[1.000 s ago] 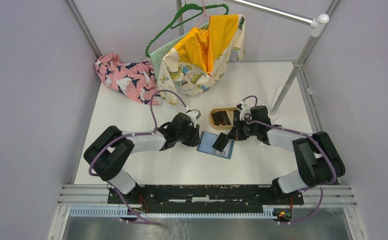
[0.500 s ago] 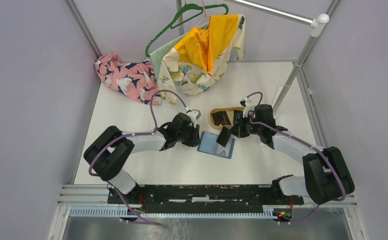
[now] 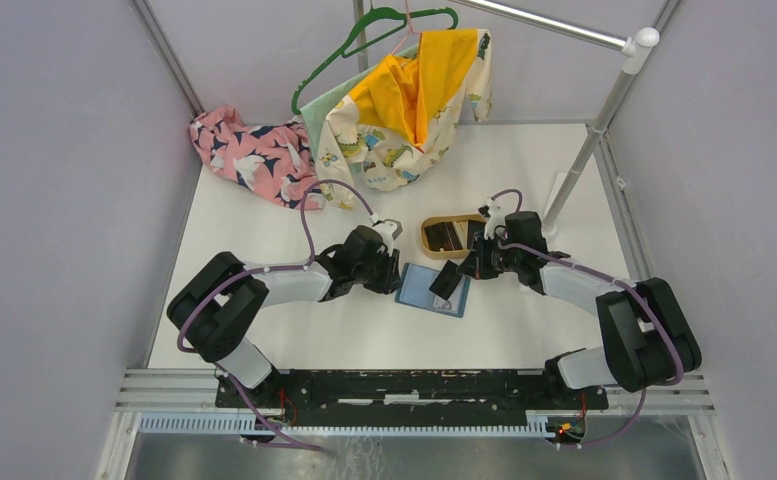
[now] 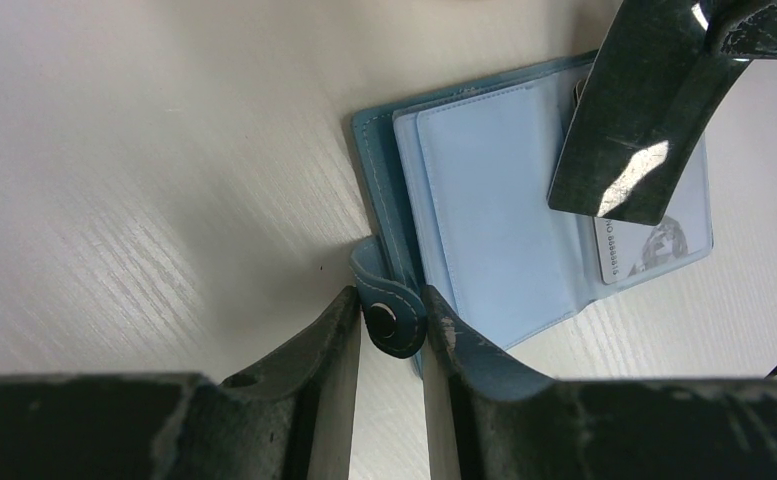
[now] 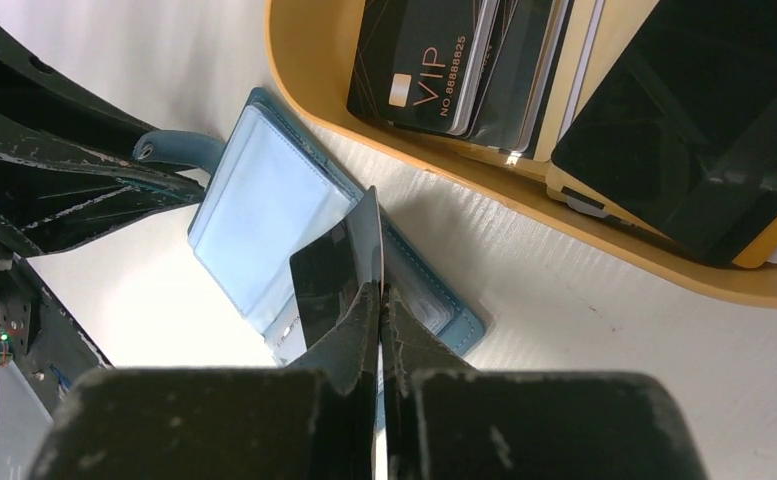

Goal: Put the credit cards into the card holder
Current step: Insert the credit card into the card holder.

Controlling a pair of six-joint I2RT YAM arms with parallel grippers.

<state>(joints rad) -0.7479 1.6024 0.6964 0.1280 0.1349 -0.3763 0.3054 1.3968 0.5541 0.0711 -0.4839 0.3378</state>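
Your left tool (image 4: pixel 392 322) was closed narrow on the tab (image 4: pixel 388 300), pinning the holder (image 4: pixel 484 190) open and flat on the desk (image 4: pixel 114 140). The holder lay between the two arms, just beside the tray (image 5: pixel 299 70). Your right tool (image 5: pixel 380 300) was clamped on a dark card (image 5: pixel 331 270), held tilted and edge-down over the holder's right half. The card's lower corner was at or near the clear pocket; I could not tell whether it touched. A pale card (image 4: pixel 654 245) already sat in that right-hand pocket, and more cards (image 5: pixel 429 60) lay stacked in the tray. As I judged it, the step in hand was feeding the dark card into a pocket. To do that well, you needed the card's leading edge brought low and nearly parallel to the sleeve. That way it would slide under the pocket lip rather than stab into the plastic. The pinch on the tab was worth holding firm, because the push could otherwise drag the soft holder across the desk. Your grip sat at the card's upper end, leaving the lower part free to enter. A slow push looked right, with release only once most of the card was inside. Too steep an angle risked buckling the sleeve or catching on the pale card's edge.
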